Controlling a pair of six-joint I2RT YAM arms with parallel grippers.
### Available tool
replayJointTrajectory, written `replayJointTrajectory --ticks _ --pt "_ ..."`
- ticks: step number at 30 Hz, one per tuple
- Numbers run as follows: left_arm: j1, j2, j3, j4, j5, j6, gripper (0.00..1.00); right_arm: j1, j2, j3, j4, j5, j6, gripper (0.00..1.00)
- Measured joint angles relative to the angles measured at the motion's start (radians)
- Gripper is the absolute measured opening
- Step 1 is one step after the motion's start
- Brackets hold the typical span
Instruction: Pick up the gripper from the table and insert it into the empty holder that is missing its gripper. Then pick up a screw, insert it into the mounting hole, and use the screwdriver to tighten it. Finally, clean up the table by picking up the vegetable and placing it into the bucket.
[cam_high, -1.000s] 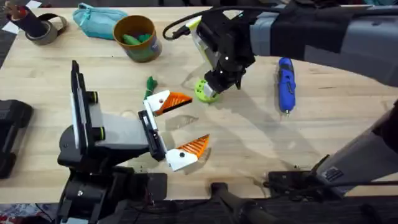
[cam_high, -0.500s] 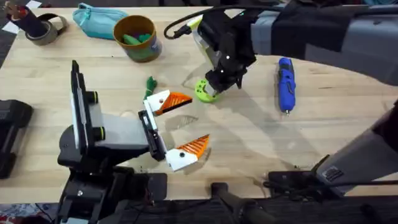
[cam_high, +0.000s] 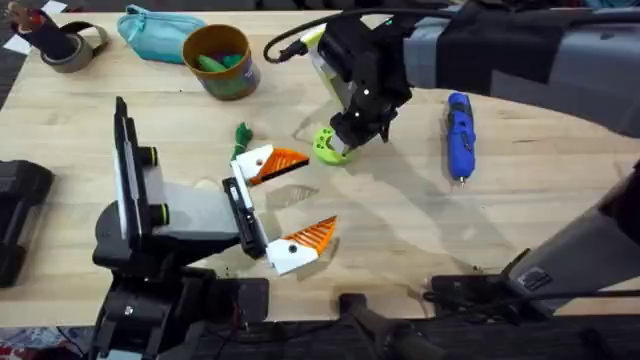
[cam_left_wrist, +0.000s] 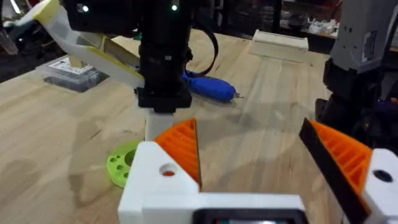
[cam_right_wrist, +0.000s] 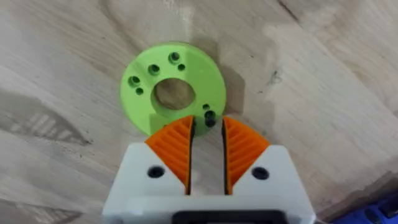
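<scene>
The right gripper (cam_right_wrist: 208, 135) holds its fingers apart over the near rim of the lime-green ring (cam_right_wrist: 172, 93) at mid-frame, apparently to lift it. The left gripper (cam_high: 290, 205) rests spread at lower left, leaving room.

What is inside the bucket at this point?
The bucket holds green pieces at its bottom, against the orange inner wall. Its near wall hides whatever lies lower. The vegetable lies outside it on the table.

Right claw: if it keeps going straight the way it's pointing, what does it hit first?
The rim of the lime-green ring, probably. The right claw points down at it, its nearly shut fingers straddling the near edge. Below that is the table. Whether they already touch is unclear.
</scene>
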Motion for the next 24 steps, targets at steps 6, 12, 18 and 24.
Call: replayJointTrajectory --ticks 6,12,18,24 --pt "0.0 0.0 0.0 0.0 0.0 0.0 0.99 0.0 0.0 0.016 -0.008 0.0 0.0 0.269" --pt "0.0 0.0 0.0 0.0 0.0 0.0 0.99 0.0 0.0 0.023 -0.013 0.0 0.0 0.269" --pt "0.0 0.0 0.0 0.0 0.0 0.0 0.99 0.0 0.0 0.023 -0.013 0.0 0.0 0.253" --pt "0.0 0.0 0.0 0.0 0.0 0.0 0.99 0.0 0.0 0.023 -0.01 -0.008 -0.001 0.247"
